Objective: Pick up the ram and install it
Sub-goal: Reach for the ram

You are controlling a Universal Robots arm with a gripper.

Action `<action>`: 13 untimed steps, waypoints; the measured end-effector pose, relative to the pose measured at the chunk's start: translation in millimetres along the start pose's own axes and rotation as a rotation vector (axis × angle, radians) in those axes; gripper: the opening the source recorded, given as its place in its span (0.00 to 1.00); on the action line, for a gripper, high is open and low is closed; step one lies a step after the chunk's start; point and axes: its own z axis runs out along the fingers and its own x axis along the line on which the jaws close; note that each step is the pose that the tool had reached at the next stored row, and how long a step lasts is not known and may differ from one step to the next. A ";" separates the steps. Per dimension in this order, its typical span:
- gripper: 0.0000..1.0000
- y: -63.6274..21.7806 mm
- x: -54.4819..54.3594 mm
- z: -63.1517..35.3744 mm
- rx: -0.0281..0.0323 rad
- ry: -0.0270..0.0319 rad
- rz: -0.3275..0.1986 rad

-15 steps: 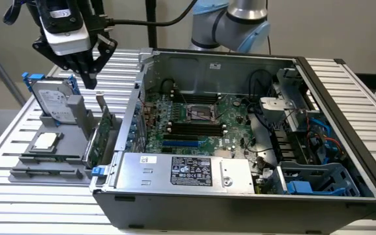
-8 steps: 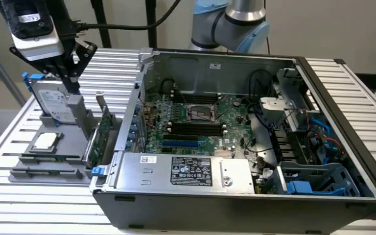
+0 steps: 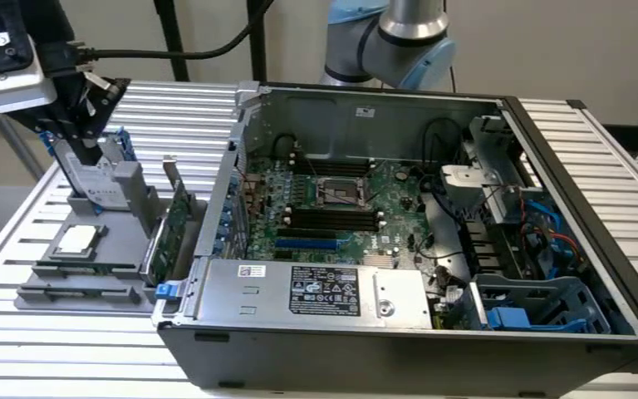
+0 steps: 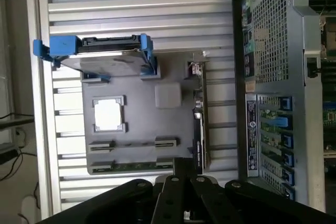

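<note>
The gripper point(image 3: 76, 125) hangs over the gray tray point(image 4: 142, 127). It is high enough that the wrist view takes in the tray from end to end. The claw is shut, and nothing shows in its hold. In the exterior view it appears just above the hard drive point(image 3: 103, 187), which stands on edge in a blue caddy at one end of the tray. From that angle it is hard to judge which part of the tray the claw is truly over.

Past the hard drive, toward the middle of the tray, lies the processor point(image 4: 109, 114), flat and pale. Further from the hard drive come two narrow cradles. The ram point(image 4: 137, 167) sits in the one farthest from the hard drive, at the tray's opposite end — a thin, dim green strip. It is untouched and well apart from the claw.

For a pick, what matters is that the ram lies with its long axis parallel to the hard drive's long edge, across the tray. I judge that the grip would have to close across that thin strip.

The expansion card point(image 3: 169, 237) stands on edge along the hard drive's case-ward side and runs the length of the tray — its near end comes close to the ram's end. Beyond the card, further from the hard drive, the open computer case point(image 3: 408, 349) shows its motherboard point(image 3: 341, 195).
</note>
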 end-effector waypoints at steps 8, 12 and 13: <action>0.00 -8.8 34.1 4.6 0.0017 0.0005 0.000; 0.00 -11.9 51.9 7.7 0.0038 0.0013 0.000; 0.00 -12.7 55.9 8.5 0.0043 0.0015 0.000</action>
